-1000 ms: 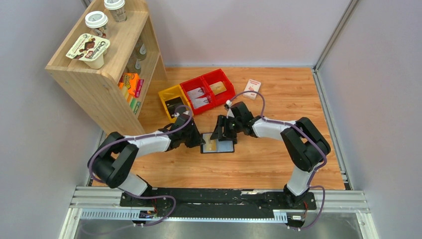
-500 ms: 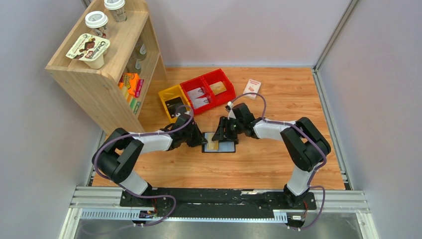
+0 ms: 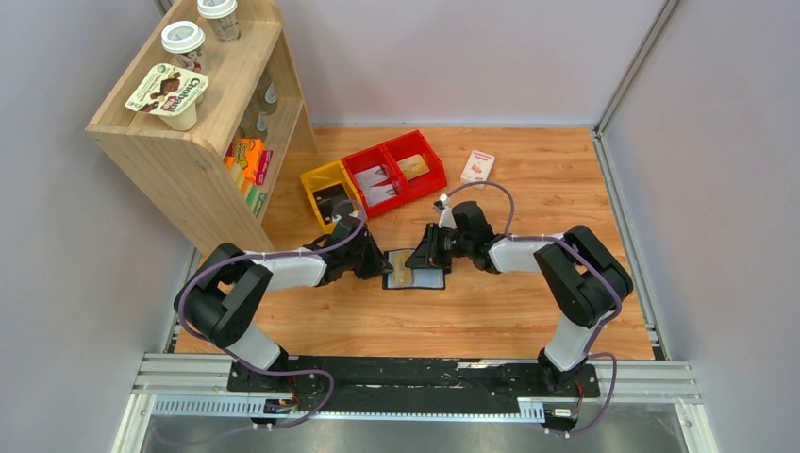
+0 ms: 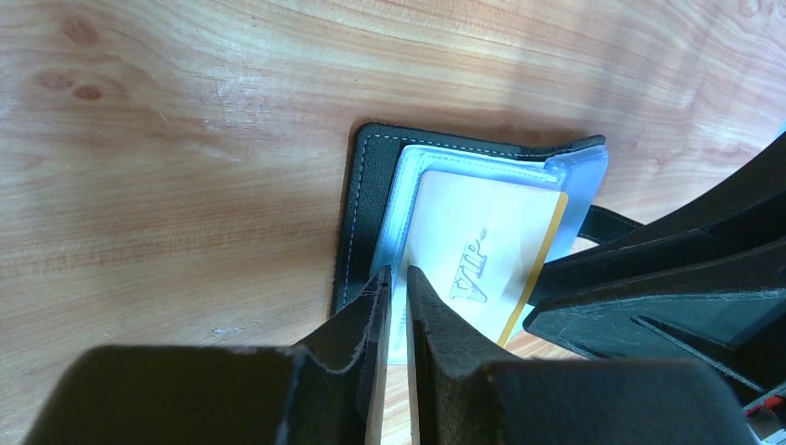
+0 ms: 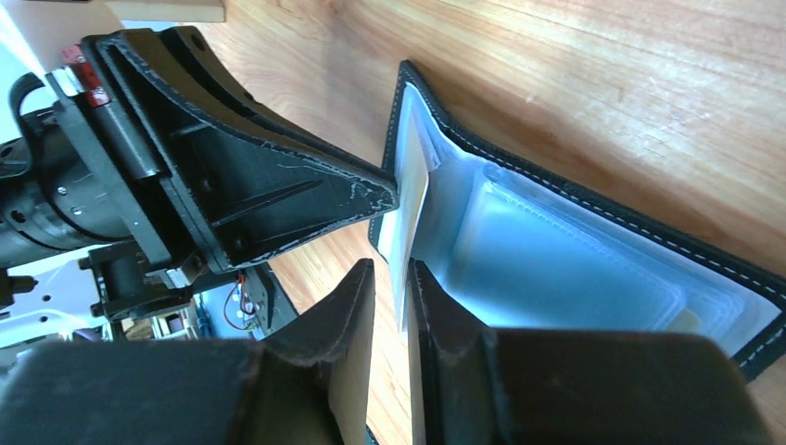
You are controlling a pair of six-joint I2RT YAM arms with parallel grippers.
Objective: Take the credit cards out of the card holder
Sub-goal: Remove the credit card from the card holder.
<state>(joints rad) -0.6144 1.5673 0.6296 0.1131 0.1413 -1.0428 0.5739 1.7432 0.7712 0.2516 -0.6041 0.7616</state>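
The black card holder (image 3: pixel 429 280) lies open on the wooden table, its bluish-grey pockets (image 5: pixel 556 241) facing up. My left gripper (image 4: pixel 397 276) is shut on the edge of its left flap (image 4: pixel 371 176). A cream credit card (image 4: pixel 482 232) with a gold stripe sticks out of that flap's pocket. My right gripper (image 5: pixel 391 269) reaches in from the other side. Its jaws stand narrowly open around the card's edge (image 5: pixel 414 199). One finger touches the card and a slit of table shows beside the other. Both grippers meet over the holder in the top view.
Behind the holder stand a yellow bin (image 3: pixel 325 189) and two red bins (image 3: pixel 391 170) with packets in them. A white-and-red box (image 3: pixel 478 166) lies at the back. A wooden shelf (image 3: pixel 208 142) with cups and snacks stands at the left.
My right gripper has stayed over the holder, and its jaws have narrowed from wide to a slit around the card. The left gripper has stayed on the flap.
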